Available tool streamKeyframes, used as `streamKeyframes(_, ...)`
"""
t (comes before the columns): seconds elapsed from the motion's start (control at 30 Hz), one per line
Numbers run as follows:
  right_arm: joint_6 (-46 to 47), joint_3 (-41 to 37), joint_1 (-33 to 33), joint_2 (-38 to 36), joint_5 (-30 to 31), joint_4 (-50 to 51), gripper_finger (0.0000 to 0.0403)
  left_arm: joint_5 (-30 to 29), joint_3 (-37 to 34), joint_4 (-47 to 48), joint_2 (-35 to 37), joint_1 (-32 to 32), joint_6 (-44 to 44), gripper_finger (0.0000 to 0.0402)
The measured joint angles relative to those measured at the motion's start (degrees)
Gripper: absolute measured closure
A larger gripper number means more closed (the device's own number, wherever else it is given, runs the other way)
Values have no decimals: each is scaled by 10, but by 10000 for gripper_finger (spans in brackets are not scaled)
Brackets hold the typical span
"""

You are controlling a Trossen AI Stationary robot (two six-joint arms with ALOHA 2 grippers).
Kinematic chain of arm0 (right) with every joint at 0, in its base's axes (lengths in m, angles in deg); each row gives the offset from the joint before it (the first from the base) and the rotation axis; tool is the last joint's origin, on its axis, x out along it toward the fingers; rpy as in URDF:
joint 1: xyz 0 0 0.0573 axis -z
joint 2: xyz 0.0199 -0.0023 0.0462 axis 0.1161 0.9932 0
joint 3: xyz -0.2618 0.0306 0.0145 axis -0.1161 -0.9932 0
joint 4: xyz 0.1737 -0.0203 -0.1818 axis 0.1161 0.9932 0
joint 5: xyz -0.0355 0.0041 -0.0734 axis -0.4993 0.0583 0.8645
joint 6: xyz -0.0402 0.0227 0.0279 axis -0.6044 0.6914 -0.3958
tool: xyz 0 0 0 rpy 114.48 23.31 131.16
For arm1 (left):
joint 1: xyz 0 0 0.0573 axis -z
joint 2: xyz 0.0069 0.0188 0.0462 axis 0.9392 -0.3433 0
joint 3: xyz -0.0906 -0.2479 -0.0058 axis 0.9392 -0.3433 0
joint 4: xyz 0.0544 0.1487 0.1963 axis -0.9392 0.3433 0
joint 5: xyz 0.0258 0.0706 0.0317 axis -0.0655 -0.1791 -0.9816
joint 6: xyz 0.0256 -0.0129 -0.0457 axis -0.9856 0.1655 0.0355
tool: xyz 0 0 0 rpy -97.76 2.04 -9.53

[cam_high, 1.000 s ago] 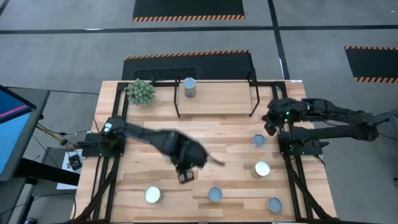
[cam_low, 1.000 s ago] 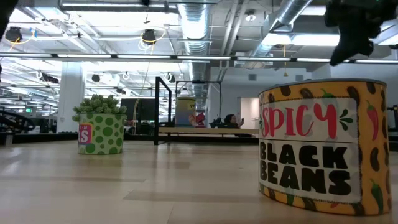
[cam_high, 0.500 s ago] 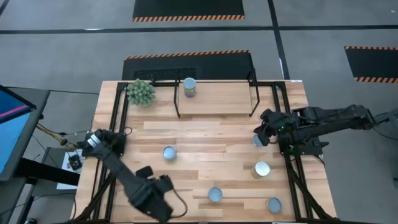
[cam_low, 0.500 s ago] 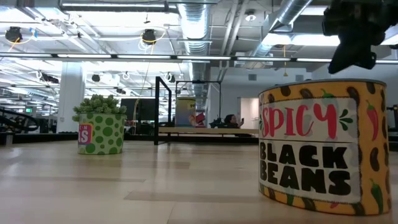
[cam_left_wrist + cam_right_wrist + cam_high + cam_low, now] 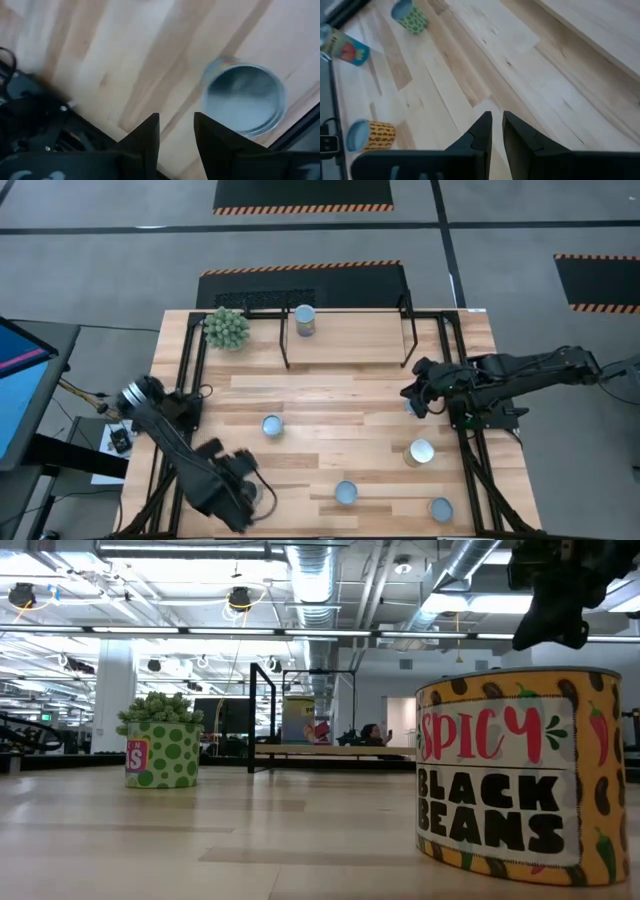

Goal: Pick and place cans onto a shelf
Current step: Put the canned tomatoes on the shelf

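Observation:
My left gripper (image 5: 243, 488) is slightly open and empty at the table's near left. It hangs over the wood beside a silver-topped can (image 5: 245, 100); the fingertip gap (image 5: 176, 132) is clear of it. My right gripper (image 5: 410, 394) is slightly open and empty at the right, above another can (image 5: 414, 408) that it mostly hides. One can (image 5: 305, 320) stands on the shelf's wood board (image 5: 350, 340). More cans stand upright on the table, at the middle (image 5: 272, 425) and along the near right (image 5: 345, 493), (image 5: 420, 451), (image 5: 440, 508).
A green spiky plant (image 5: 226, 328) in a dotted pot stands at the far left beside the shelf. Black frame rails (image 5: 180, 470) run along the table's left and right edges. In the low view a yellow "Spicy Black Beans" can (image 5: 520, 775) stands close to the camera.
My left arm has swung from the table's middle toward the near left corner, uncovering the middle can, and now hangs by the near-left can. My right gripper has gone toward the table's left and near edges, over the can at the right.

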Motion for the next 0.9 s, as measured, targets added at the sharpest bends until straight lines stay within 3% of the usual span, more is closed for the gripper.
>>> streamKeyframes(0.13,0,0,0,2,-1,0,333,-23,-65,-22,108,-1,43,291)
streamKeyframes(0.3,-2,0,0,7,-1,1,333,4,-196,-207,193,-1,60,291)
streamKeyframes(0.5,-2,0,0,12,-1,2,333,42,-290,-359,197,-1,104,291)
streamKeyframes(0.9,-2,0,0,15,-1,1,333,57,-300,-371,178,-1,104,291)
